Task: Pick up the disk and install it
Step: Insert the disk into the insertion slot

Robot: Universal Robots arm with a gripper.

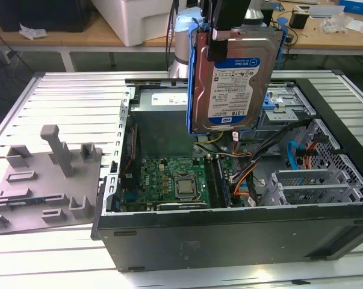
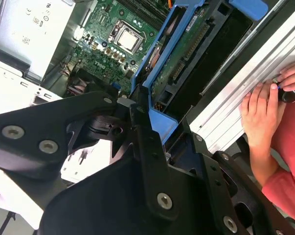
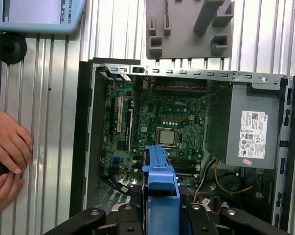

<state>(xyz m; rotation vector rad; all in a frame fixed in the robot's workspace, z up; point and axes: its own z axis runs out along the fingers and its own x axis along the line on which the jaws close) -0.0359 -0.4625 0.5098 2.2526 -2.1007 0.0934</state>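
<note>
Nearest in the exterior view is the dark side wall of the open computer case [image 1: 229, 238], which lies on its side on a slatted metal table [image 1: 67, 96]. To the exterior view's left of the case, a grey fixture plate [image 1: 43, 180] with upright blocks lies flat on the slats.

Inside the case the green motherboard [image 1: 169, 180] lies face up, with its square processor socket [image 1: 184, 188] near the middle. A grey power-supply box [image 1: 160, 120] lies beyond the board. A metal drive cage [image 1: 286, 111] with a blue bracket [image 1: 268, 102] on top sits toward the exterior view's right.

The disk [image 1: 229, 78] hangs upright above the case interior, clear of the board. Its white-and-blue label faces the exterior camera, and blue rails run down both of its long edges. It is over the gap between the power-supply box and the drive cage.

The arm comes straight down from above, and the gripper [image 1: 224, 37] is clamped on the disk's upper end. One black finger lies across the labelled face.

In both wrist views the black gripper body looks down along the blue carrier toward the motherboard. In those views a person's hand [image 2: 262, 115] rests on the table's edge beside the case, fingers on a small dark object.

Farthest back, a wooden workbench [image 1: 325, 36] crosses the room.
</note>
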